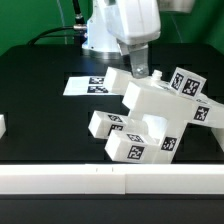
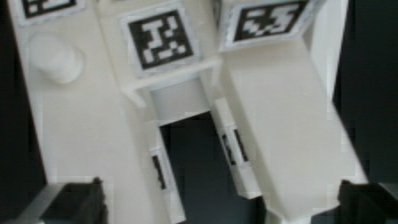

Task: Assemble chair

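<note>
Chair [image 1: 150,118] heaped below hand [image 1: 136,72], slots [image 2: 162,170] visible only in wrist view

arm [image 1: 120,25] reaching down, gripper [image 1: 135,70] vertical, fingers [image 2: 71,200] apparently spread wide

Open black desk [image 1: 40,110] fills the exterior view's left. The tilted cluster of chair parts [image 1: 150,115] crowds the centre and right, directly beneath the tool [image 1: 136,70]. A white rail [image 1: 100,180] bars the front edge. Only narrow dark slots separate the bars.
</note>
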Motion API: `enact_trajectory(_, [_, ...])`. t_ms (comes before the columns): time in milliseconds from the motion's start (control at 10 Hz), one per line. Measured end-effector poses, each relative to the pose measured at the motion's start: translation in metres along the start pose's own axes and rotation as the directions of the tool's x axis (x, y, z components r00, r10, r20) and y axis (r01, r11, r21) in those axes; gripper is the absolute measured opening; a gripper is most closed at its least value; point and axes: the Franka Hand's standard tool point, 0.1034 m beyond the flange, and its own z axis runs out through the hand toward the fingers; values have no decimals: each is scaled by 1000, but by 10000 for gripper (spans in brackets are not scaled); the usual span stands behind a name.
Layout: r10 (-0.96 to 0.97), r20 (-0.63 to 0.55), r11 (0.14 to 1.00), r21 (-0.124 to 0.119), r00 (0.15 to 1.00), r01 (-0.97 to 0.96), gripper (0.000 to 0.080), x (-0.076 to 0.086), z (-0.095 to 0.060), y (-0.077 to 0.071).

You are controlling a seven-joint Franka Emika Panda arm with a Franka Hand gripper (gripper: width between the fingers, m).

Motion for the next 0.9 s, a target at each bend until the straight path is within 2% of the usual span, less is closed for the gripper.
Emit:
enact_trajectory(300, [9,-7,1000,-11,1000,-9,649,8,6,4])
enact_trajectory(700, [19,-23,999,-31,1000,-19,649,19,21,10])
enact_trajectory(900, [21,-24,999,-29,999,-22,649,21,20,9])
